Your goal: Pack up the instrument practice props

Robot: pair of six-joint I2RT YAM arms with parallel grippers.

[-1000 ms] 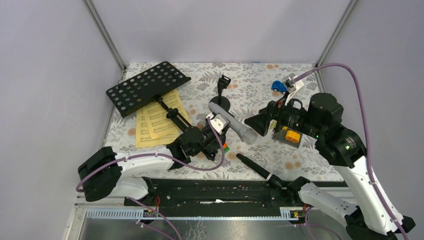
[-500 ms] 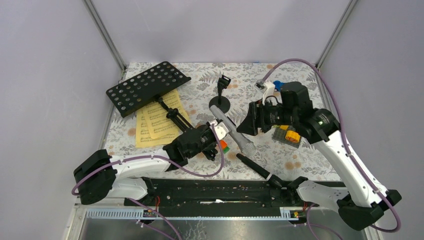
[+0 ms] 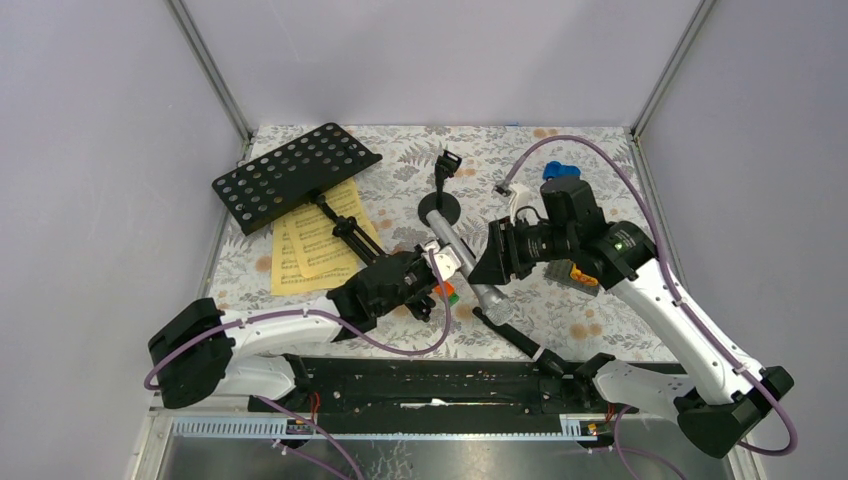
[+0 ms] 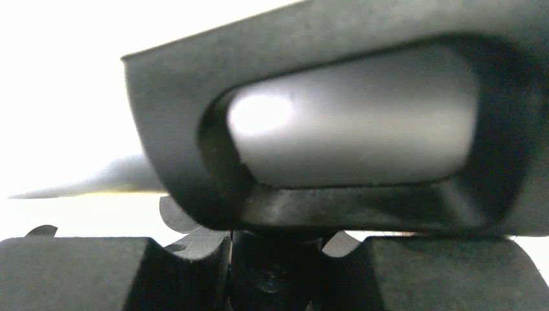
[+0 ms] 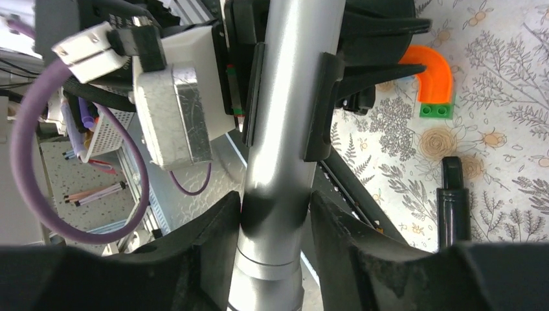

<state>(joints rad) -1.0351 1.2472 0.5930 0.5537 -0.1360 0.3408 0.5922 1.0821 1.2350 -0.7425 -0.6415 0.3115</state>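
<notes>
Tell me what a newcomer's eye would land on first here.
The silver microphone at mid-table draws the eye first, held at a slant by both arms. The left gripper clamps its body, and the right gripper closes on it nearer the head. Next comes the black perforated music rack, lying at the far left partly over the yellow sheet-music pages.
</notes>
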